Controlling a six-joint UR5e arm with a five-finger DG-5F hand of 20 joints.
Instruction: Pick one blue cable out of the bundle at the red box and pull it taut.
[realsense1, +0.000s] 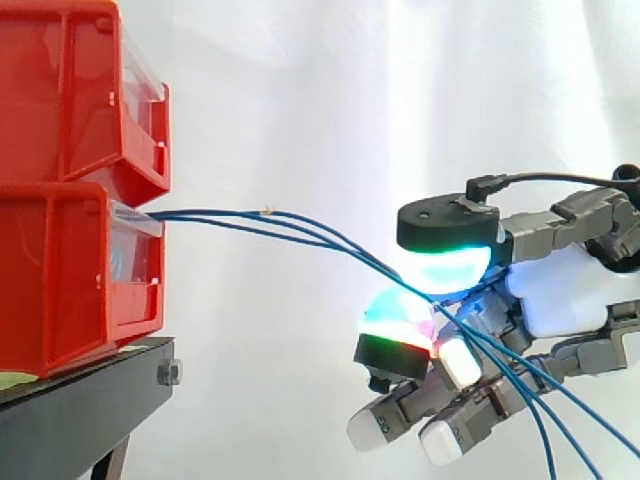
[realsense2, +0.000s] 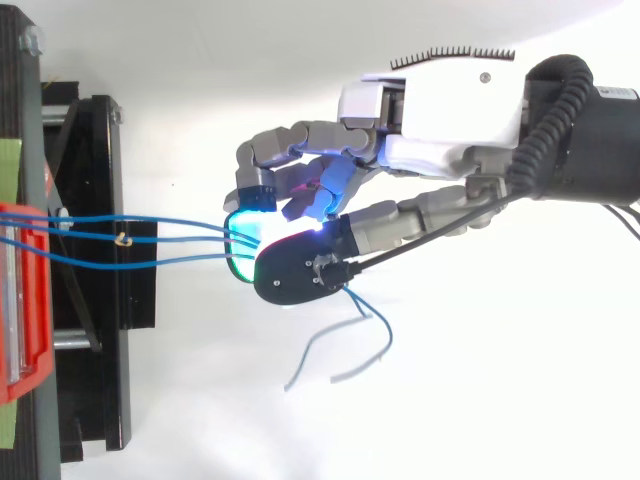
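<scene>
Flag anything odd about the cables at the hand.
All three blue cables from the red box converge between the hand's pads, so it seems to pinch several rather than one. They sag in a shallow curve, and their loose ends dangle past the hand.

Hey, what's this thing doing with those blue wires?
A robot hand pinches thin blue cables between its glowing fingertips. They run from the lower red bin across to the hand in a gentle curve, loose ends dangling beyond. Whether it has singled out one, I cannot tell.
</scene>
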